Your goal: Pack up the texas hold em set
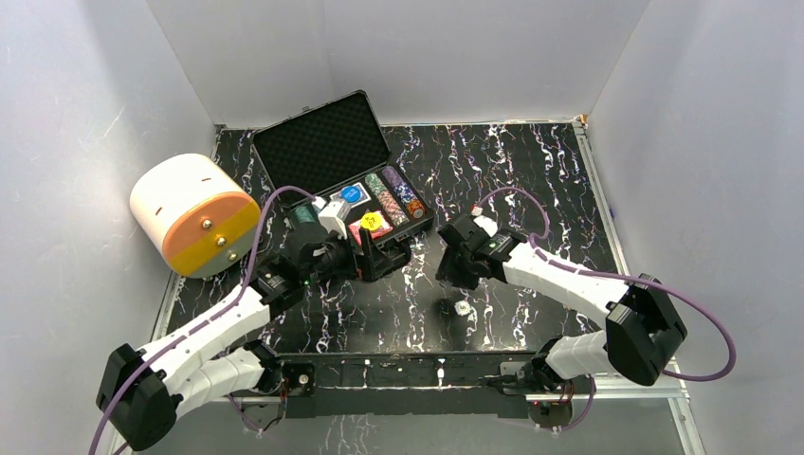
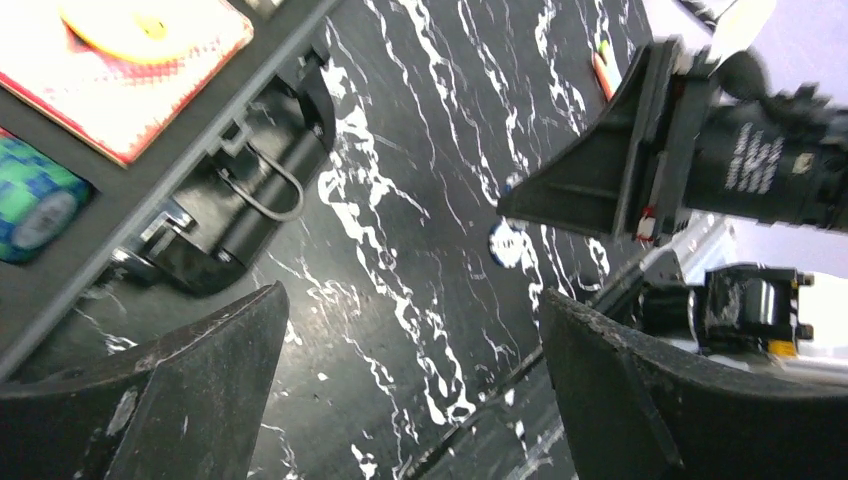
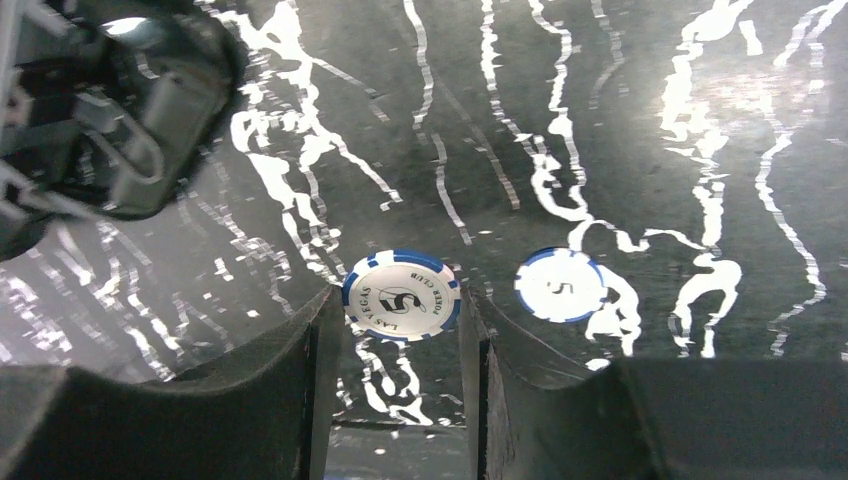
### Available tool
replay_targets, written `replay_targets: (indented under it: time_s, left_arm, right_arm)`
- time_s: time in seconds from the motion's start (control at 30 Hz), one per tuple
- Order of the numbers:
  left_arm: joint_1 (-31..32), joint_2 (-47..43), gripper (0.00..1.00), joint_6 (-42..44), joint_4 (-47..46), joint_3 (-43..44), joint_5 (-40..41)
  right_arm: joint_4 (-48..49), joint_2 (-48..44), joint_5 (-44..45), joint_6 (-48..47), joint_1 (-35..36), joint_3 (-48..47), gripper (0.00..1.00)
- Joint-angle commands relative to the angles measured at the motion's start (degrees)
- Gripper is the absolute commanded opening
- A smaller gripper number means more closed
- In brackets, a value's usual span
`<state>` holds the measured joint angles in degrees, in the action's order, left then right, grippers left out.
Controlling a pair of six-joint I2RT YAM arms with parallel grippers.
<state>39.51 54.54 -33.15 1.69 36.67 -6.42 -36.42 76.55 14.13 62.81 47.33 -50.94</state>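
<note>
The black case [image 1: 322,142] lies open at the back left, its tray holding rows of coloured poker chips [image 1: 393,194], a card deck [image 1: 374,227] and the yellow button [image 1: 371,220]. My right gripper [image 3: 400,300] is shut on a white-and-blue poker chip [image 3: 402,295], pinched by its edges between the fingertips above the table. A second white-and-blue chip [image 3: 561,285] shows on the table just right of it. My left gripper [image 2: 410,300] stands open and empty over the table by the case's handle [image 2: 255,190].
A big white-and-orange cylinder [image 1: 194,213] lies at the left, beside the case. A thin orange-green pen [image 2: 603,70] lies on the marbled table [image 1: 531,180] behind the right gripper. White walls close in the back and sides.
</note>
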Motion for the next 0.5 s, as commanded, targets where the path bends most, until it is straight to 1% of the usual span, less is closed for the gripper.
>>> replay_targets:
  time_s: [0.0, 0.1, 0.27, 0.33, 0.43, 0.47]
  left_arm:
    - [0.0, 1.8, 0.91, -9.0, -11.1, -4.9, -8.7]
    - [0.3, 4.6, 0.84, -13.0, -19.0, -7.1, -12.1]
    - [2.0, 8.4, 0.76, -16.1, -27.9, -8.6, -11.5]
    - [2.6, 10.1, 0.69, -16.5, -30.6, -8.8, -10.9]
    - [3.2, 12.9, 0.54, -16.8, -32.8, -8.1, -9.5]
    - [3.3, 13.7, 0.50, -16.9, -33.5, -7.9, -9.5]
  right_arm:
    - [8.0, -2.8, -5.9, 2.6, 0.0, -2.9, 0.38]
    - [13.2, -3.1, -9.6, 7.8, 0.0, -2.4, 0.38]
    - [19.4, -2.9, -12.2, 13.6, 0.0, -1.7, 0.38]
    - [20.2, -2.8, -12.9, 15.1, 0.0, -1.8, 0.38]
    - [21.2, -3.1, -13.5, 16.9, 0.0, -1.4, 0.38]
    - [21.4, -3.2, -13.6, 17.5, 0.0, -1.2, 0.38]
